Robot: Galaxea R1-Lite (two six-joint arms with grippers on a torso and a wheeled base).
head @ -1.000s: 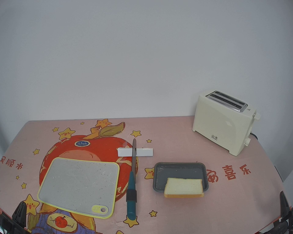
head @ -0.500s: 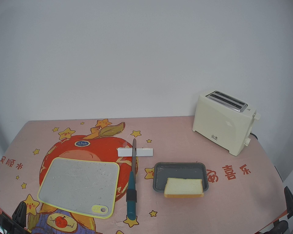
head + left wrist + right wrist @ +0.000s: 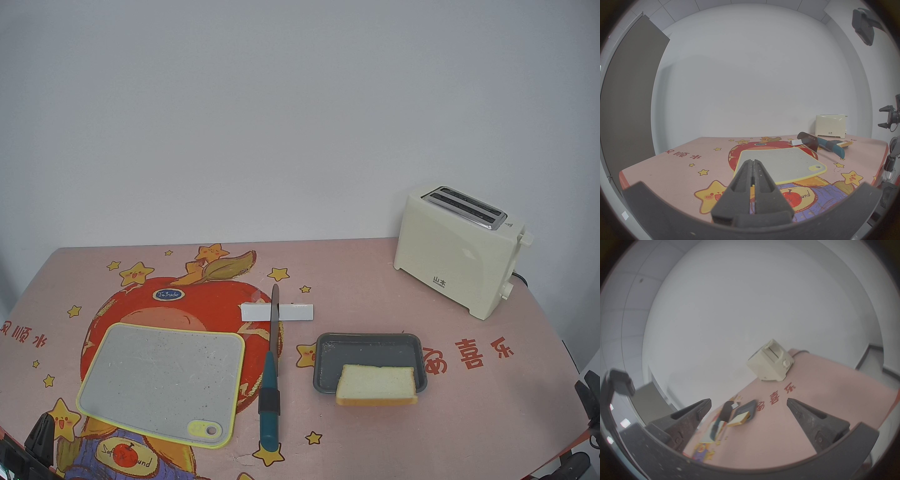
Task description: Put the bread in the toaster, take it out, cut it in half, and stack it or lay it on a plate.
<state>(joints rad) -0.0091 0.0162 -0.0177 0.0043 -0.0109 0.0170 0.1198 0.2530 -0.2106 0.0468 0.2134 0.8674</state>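
Plain white matte wall [image 3: 300, 112] runs behind a pink rectangular table printed with a cartoon red apple and yellow stars [image 3: 369, 281]. Its far edge is near the wall. A tall dark grey flat panel [image 3: 628, 103] adjoins the wall. White tiled ceiling [image 3: 715, 3] above. Soft, even light.

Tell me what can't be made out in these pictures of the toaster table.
- Inside the toaster slots, head view: the angle hides their insides.
- Near rim of the plate, head view: the bread covers it.
- Same bread, left wrist view: tiny, partly behind the knife handle.
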